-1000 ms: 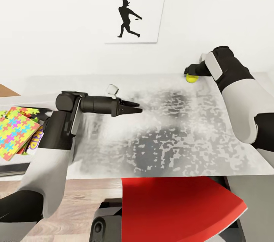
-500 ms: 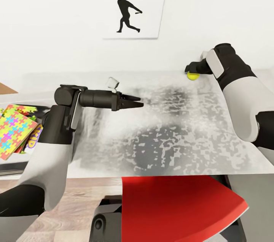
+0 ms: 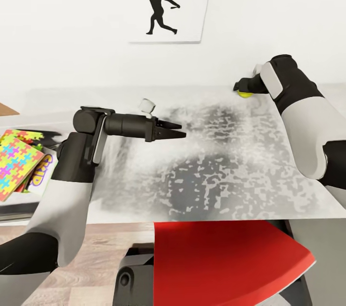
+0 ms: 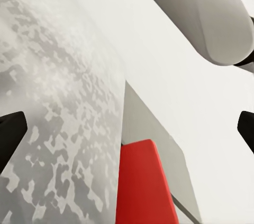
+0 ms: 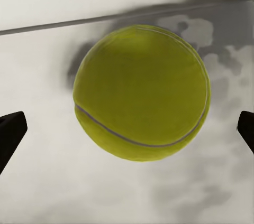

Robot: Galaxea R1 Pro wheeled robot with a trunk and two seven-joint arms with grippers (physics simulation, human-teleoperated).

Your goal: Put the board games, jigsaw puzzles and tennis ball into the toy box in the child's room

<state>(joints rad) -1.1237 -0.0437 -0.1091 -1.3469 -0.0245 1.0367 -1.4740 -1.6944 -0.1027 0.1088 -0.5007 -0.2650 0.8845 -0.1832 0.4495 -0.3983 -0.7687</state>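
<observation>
The yellow-green tennis ball (image 3: pixel 246 95) rests near the back edge of the table (image 3: pixel 216 176), at the right. My right gripper (image 3: pixel 240 88) is right at it and hides part of it. In the right wrist view the tennis ball (image 5: pixel 142 93) sits between the wide-apart fingertips of the open right gripper (image 5: pixel 127 134), untouched. My left gripper (image 3: pixel 179 131) hovers open over the table's middle left, holding nothing; the left gripper (image 4: pixel 127 131) points to the right across the table. A jigsaw puzzle (image 3: pixel 14 162) lies on a board game (image 3: pixel 42 175) at the far left, over a pale grey rim (image 3: pixel 14 209), perhaps the toy box.
A red chair (image 3: pixel 226 263) is tucked under the table's front edge, in front of me. The white wall with a baseball-player picture (image 3: pixel 161 6) runs directly behind the table. Wood-plank floor (image 3: pixel 96 248) shows at the lower left.
The head view has shifted, so the wall picture sits higher in the picture. The right gripper now covers more of the tennis ball. The left gripper has edged slightly right.
</observation>
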